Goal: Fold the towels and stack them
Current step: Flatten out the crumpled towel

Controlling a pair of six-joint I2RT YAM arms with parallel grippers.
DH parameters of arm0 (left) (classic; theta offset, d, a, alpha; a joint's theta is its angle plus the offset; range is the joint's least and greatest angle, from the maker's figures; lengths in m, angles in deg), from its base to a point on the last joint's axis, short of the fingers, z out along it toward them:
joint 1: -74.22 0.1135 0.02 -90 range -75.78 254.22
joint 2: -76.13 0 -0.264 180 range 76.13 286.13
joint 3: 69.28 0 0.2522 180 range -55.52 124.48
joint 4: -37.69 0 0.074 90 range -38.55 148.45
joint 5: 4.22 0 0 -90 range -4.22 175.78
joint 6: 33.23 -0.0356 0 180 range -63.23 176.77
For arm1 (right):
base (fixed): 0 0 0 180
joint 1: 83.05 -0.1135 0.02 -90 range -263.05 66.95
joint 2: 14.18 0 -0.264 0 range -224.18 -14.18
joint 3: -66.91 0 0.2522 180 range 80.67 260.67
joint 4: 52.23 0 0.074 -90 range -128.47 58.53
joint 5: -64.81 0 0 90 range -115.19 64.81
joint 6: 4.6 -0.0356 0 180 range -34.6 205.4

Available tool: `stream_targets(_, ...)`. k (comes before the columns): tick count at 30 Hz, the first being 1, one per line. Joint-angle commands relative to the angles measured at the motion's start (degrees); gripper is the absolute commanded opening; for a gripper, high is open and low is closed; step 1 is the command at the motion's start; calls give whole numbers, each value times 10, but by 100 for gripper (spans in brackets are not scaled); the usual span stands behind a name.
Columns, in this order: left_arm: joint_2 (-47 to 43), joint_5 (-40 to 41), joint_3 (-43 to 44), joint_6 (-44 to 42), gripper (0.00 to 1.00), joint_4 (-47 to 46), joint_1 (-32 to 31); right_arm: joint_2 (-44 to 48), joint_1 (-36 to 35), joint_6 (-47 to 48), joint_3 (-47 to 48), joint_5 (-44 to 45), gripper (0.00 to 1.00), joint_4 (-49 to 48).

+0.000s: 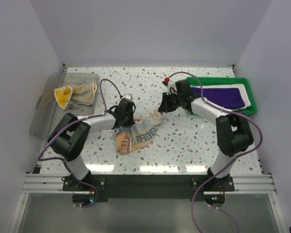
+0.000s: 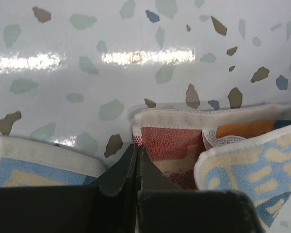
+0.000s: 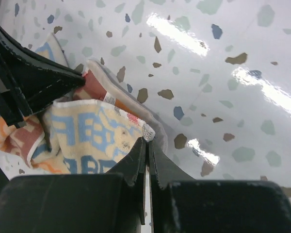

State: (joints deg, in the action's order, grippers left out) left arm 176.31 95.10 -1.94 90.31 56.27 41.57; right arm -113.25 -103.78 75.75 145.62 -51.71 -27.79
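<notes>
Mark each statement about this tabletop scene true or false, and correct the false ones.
1. The lettered towel lies crumpled on the table. True.
2. The purple towel is in the clear bin. False: it lies in the green tray, on the white towel.
3. The right gripper is shut on a corner of the lettered towel. True.
4. The clear bin is empty. False: it holds a yellow and white cloth.

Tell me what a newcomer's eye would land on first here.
At the centre, the crumpled lettered towel is pinched by the left end effector and the right end effector. Back right, a purple towel lies flat in a green tray; a clear bin on the left holds yellow cloth.
</notes>
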Motion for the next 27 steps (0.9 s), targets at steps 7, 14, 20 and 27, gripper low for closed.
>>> stream_targets(7, -57, 42, -43, 42, 0, 45, 10, 17, -17, 59, -40, 120, 11, -5)
stream_targets(14, -51, 32, -28, 42, 0, 42, 10, 30, -16, -37, -131, 239, 32, 1)
stream_targets(20, -67, 28, -20, 36, 0, 48, 10, 62, -16, -80, -135, 299, 42, 29)
stream_targets(27, -95, 25, 4, 34, 2, 75, 10, 121, -37, -151, -36, 323, 85, 148)
